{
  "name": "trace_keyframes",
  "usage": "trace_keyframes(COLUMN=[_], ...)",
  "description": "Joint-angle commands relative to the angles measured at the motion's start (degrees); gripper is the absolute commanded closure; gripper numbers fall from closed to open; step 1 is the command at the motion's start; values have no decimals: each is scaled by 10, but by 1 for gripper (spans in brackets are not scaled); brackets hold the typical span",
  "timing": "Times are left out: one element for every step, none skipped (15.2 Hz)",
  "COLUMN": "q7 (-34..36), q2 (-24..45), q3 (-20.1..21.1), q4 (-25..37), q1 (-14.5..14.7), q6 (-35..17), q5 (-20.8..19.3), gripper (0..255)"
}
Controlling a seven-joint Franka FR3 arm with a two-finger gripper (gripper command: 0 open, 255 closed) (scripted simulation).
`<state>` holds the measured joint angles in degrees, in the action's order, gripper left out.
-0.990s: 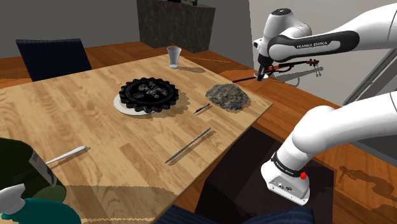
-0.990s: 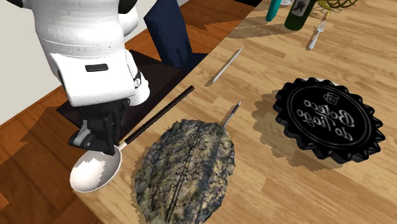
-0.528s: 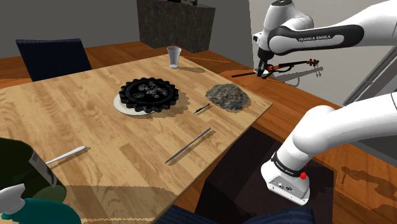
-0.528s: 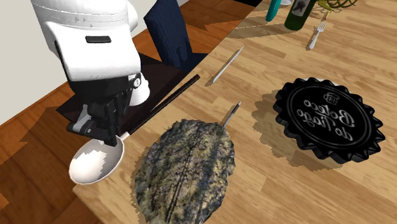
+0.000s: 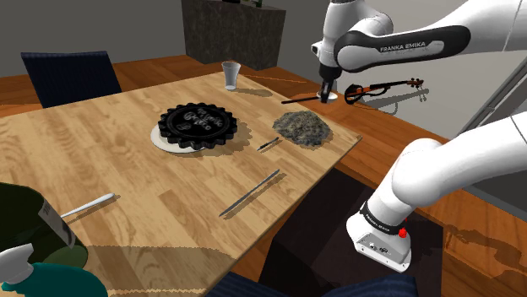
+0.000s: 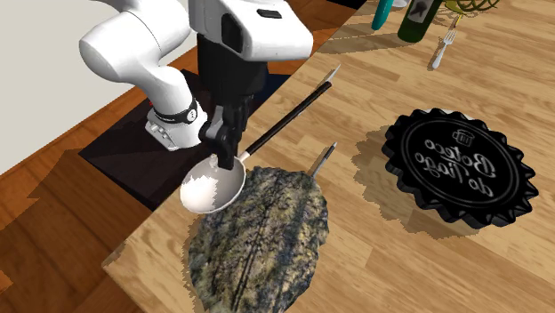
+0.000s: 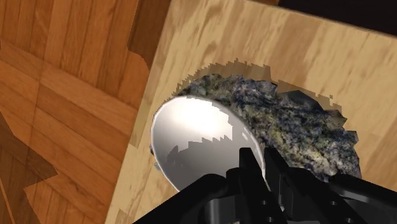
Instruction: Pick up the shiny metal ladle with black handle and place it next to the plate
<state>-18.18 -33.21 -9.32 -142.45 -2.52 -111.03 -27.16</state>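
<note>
Ladle, shiny silver bowl, thin black handle, pinched at neck by claw

A: What furniture is there?
B: In the shoulder view, a light wooden table sits at centre. A dark blue chair stands at its ten o'clock.
A: And behind?
B: At twelve o'clock, a dark speckled cabinet stands before a grey wall.
A: The floor?
B: Reddish-brown boards from three to five o'clock, partly shadowed, with a dark mat at five.
</note>
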Motion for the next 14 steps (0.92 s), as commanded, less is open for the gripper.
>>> trace_keyframes(q7=[24,36,48,60,72,84,95,107,118,129,140,151,161,172], q2=[15,25,36,47,58,70,82,95,108,122,136,150,164,179], q3=[21,31,42,51,61,71,80,89,98,107,115,124,132,140], q4=[14,22,30,39,49,60,71,83,95,109,122,137,152,167], q1=[13,19,26,32,38,43,49,54,59,64,68,73,77,82], q6=[8,11,14,17,20,23,26,30,33,37,41,45,49,54], q5=[14,21,27,33,39,45,50,55,59,63,67,70,73,76], gripper=[255,255,255,255,255,255,255,255,255,255,255,255,255,255])
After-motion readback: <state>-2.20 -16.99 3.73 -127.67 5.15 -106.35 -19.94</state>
